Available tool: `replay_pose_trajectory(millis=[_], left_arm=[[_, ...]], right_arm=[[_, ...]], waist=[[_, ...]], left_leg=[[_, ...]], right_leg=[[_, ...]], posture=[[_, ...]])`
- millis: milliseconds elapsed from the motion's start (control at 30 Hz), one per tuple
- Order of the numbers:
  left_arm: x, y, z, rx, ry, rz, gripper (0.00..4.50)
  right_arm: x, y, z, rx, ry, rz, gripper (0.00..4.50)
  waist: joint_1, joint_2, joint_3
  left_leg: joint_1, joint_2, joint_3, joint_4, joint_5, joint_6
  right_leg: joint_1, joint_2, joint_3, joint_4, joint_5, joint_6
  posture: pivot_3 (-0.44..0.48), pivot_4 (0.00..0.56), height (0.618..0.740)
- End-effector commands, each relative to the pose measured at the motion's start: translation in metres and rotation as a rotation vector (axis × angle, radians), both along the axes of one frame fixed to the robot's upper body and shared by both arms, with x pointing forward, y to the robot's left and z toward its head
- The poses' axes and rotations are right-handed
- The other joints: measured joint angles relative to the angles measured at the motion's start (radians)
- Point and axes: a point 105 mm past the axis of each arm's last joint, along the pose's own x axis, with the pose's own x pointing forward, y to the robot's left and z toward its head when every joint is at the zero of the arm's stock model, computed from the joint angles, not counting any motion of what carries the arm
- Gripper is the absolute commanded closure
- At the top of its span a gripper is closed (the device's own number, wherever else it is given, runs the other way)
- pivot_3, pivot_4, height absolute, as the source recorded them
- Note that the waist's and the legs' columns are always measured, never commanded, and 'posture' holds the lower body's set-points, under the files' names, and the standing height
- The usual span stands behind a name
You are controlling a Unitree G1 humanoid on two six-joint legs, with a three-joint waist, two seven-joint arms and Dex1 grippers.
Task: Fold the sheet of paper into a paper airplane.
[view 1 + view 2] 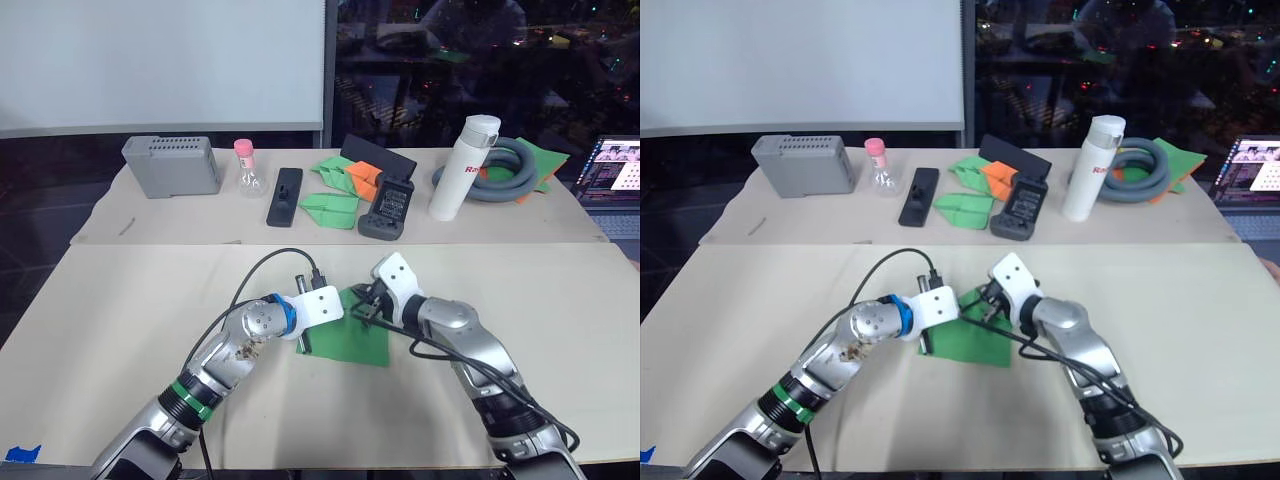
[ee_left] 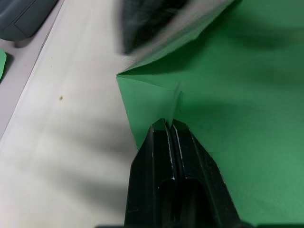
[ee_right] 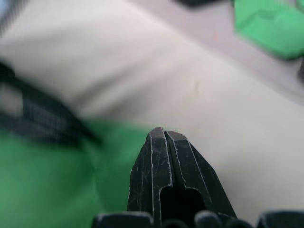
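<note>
Matt green paper (image 1: 350,335), thin, with sharp creases, on a smooth matt beige table (image 1: 120,300). Left gripper (image 2: 169,126) and right gripper (image 3: 163,134): black plastic fingers, dull and scuffed at the edges. Bottle (image 1: 458,168): smooth white, slightly glossy. Hose (image 1: 505,175): grey, ribbed.

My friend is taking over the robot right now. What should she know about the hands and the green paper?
Left gripper: fingers shut, pinching a raised edge of the sheet of paper.
Right gripper: fingers shut, at the paper's far edge; whether it grips the paper cannot be told.
The paper lies on the near table between both grippers.
Done: one corner is folded over and creases show.
Left: it is no pointed dart yet, so most folds remain.
</note>
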Motion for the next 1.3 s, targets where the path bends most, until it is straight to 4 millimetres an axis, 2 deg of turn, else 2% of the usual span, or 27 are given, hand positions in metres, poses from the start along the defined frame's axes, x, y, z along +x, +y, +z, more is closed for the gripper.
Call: replay_pose_trajectory(millis=[33, 333, 500, 667, 800, 1033, 1133, 1300], left_arm=[[-0.007, 0.004, -0.022, 0.038, 0.094, 0.026, 4.46], [-0.008, 0.001, -0.013, -0.021, 0.114, 0.055, 4.46], [-0.009, 0.001, -0.006, -0.050, 0.125, 0.059, 2.96], [-0.011, 0.011, 0.018, -0.162, 0.179, 0.082, 1.32], [-0.018, 0.030, 0.041, -0.295, 0.279, 0.104, 0.02], [0.005, 0.067, 0.066, -0.478, 0.254, 0.276, 0.02], [0.010, 0.067, 0.066, -0.521, 0.267, 0.289, 0.85], [0.015, 0.045, 0.040, -0.453, 0.307, 0.254, 2.56]], right_arm=[[0.007, 0.002, 0.010, 0.029, -0.015, 0.024, 4.50], [0.004, 0.008, -0.020, -0.039, 0.081, 0.091, 4.50], [0.001, 0.012, -0.029, -0.051, 0.096, 0.110, 4.50], [0.002, 0.010, -0.036, -0.090, 0.100, 0.110, 4.50], [0.003, 0.010, -0.041, -0.106, 0.107, 0.114, 4.50], [0.004, 0.014, -0.043, -0.108, 0.108, 0.121, 4.50], [0.003, 0.015, -0.045, -0.108, 0.111, 0.124, 4.50], [0.004, 0.018, -0.047, -0.114, 0.110, 0.122, 4.50]], waist=[[0.000, 0.000, 0.000], [-0.002, 0.000, 0.000], [-0.011, 0.000, 0.000], [-0.018, 0.001, 0.000], [-0.022, 0.002, 0.002], [-0.023, 0.002, 0.002], [-0.023, 0.002, 0.002], [-0.023, 0.002, 0.002]], left_leg=[[0.000, 0.000, 0.000, 0.000, 0.000, 0.000], [-0.001, 0.000, 0.000, 0.000, 0.000, 0.000], [-0.001, 0.001, 0.000, -0.001, 0.000, 0.000], [-0.001, 0.001, 0.000, -0.001, 0.000, 0.000], [-0.003, 0.002, 0.000, -0.001, 0.000, -0.001], [-0.004, 0.002, 0.000, -0.001, 0.001, -0.001], [-0.004, 0.002, 0.000, 0.000, 0.001, -0.001], [-0.003, 0.002, 0.000, 0.000, 0.001, -0.001]], right_leg=[[0.000, 0.000, 0.000, 0.000, 0.000, 0.000], [-0.001, 0.000, 0.000, 0.000, 0.000, 0.000], [-0.001, 0.000, 0.000, 0.000, 0.000, 0.000], [-0.002, 0.000, 0.000, 0.000, 0.000, 0.000], [-0.004, 0.001, 0.000, 0.000, 0.000, 0.000], [-0.005, 0.001, 0.000, 0.000, 0.000, 0.000], [-0.005, 0.001, 0.000, 0.000, 0.000, 0.000], [-0.004, 0.001, 0.000, 0.000, 0.000, 0.000]], posture=[[0.000, 0.150, 0.740], [0.000, 0.150, 0.740], [0.000, 0.150, 0.740], [0.000, 0.150, 0.740], [0.000, 0.150, 0.740], [0.000, 0.150, 0.740], [0.000, 0.150, 0.740], [0.000, 0.150, 0.740]])
